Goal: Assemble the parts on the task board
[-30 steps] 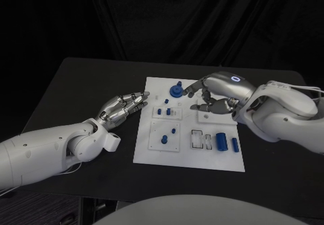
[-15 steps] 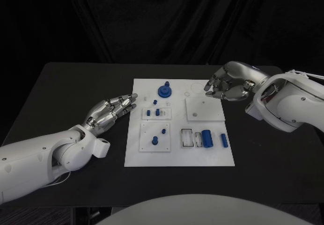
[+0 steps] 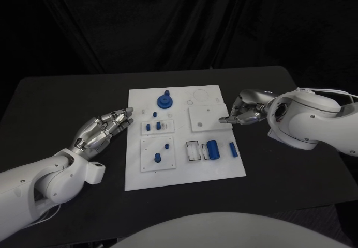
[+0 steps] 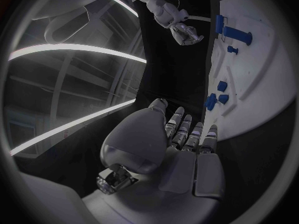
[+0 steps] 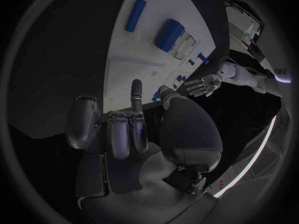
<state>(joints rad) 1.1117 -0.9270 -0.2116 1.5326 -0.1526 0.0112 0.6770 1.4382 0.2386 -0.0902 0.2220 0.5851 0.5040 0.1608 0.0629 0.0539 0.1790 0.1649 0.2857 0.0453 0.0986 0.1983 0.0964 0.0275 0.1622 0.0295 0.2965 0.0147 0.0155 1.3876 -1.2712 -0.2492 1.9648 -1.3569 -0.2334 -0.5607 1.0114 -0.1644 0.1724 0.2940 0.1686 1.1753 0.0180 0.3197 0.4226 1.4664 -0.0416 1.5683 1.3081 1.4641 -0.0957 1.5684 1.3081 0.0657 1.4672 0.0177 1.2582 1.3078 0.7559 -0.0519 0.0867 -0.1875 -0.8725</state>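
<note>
The white task board (image 3: 187, 173) lies mid-table. On it a blue gear-shaped part (image 3: 164, 99) stands near the far edge, with small blue pieces (image 3: 153, 125) and a blue peg (image 3: 157, 157) in the left blocks. A blue cylinder (image 3: 212, 149) and a blue bar (image 3: 233, 149) lie at the near right. My left hand (image 3: 104, 129) hovers above the table with its fingers stretched out, its tips at the board's left edge, holding nothing. My right hand (image 3: 242, 111) hovers at the board's right edge with its fingers curled in, and I see nothing in it (image 5: 131, 129).
Two white slotted holders (image 3: 194, 150) sit beside the blue cylinder. A plain white square block (image 3: 207, 116) lies near my right hand. Black table (image 3: 298, 170) surrounds the board on all sides.
The camera has shifted. My right hand has drawn back from the blue gear-shaped part to the board's right edge and curled its fingers. My left hand keeps its place by the left edge.
</note>
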